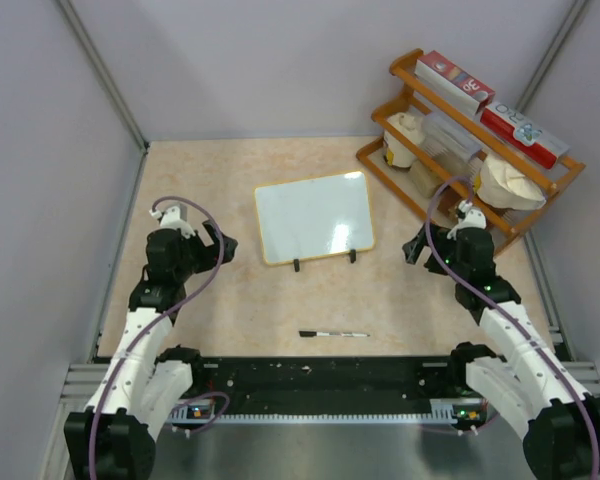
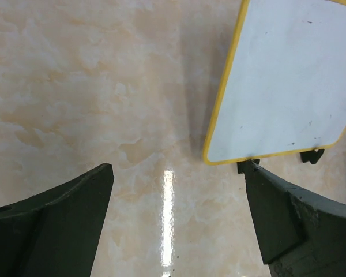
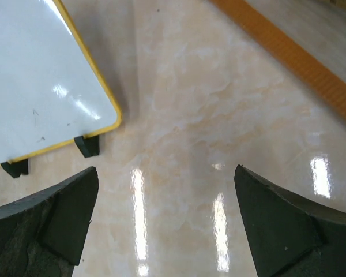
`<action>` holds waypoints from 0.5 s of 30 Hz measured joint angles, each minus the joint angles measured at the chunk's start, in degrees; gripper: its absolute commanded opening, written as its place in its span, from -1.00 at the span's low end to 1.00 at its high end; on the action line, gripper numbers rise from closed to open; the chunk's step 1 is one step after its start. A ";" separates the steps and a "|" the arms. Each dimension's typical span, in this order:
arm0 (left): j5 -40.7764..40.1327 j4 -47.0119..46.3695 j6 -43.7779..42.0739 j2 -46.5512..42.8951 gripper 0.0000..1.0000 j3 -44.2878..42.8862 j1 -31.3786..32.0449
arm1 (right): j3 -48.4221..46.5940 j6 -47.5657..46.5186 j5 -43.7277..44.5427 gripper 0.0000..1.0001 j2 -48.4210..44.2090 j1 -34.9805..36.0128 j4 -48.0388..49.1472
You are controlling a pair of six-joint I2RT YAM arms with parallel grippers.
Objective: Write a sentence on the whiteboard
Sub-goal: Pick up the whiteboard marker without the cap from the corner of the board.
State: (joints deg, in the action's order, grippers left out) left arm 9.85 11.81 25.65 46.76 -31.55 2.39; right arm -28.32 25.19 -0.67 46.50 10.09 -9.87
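The whiteboard (image 1: 314,218) (propped on two feet) stands between the left gripper (image 1: 218,245) and right gripper (image 1: 416,247), blocking passage inward. The table (image 1: 230,310) directly beneath each claw is free; a rack (image 1: 406,62) crowds the right claw's outer side.

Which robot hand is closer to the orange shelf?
Right. The right gripper hangs close to the orange shelf, by its front; the left gripper is far off, on the whiteboard's other side.

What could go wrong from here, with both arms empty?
The marker lies flat on the table; open fingers may roll it instead of grasping it. The whiteboard stands on just two small black feet, so writing pressure might slide it. The wooden rack stands close beside the right arm.
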 measured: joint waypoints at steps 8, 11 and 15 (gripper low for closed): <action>3.26 1.88 -0.07 -2.54 0.97 0.15 0.00 | -3.65 -0.72 -6.32 0.97 1.68 0.90 -5.31; 5.53 3.19 -0.28 -2.84 0.97 0.04 -0.02 | -6.16 -1.86 -6.56 0.97 3.26 5.33 -6.88; 8.85 5.20 -0.68 -4.42 0.97 -0.96 -0.02 | -9.25 -4.11 -5.73 0.98 5.75 15.65 -8.61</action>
State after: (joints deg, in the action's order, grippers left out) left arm 18.70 17.02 24.97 42.35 -32.51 2.37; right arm -37.56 21.08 -6.39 52.25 25.74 -18.48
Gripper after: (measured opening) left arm 0.986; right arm 0.987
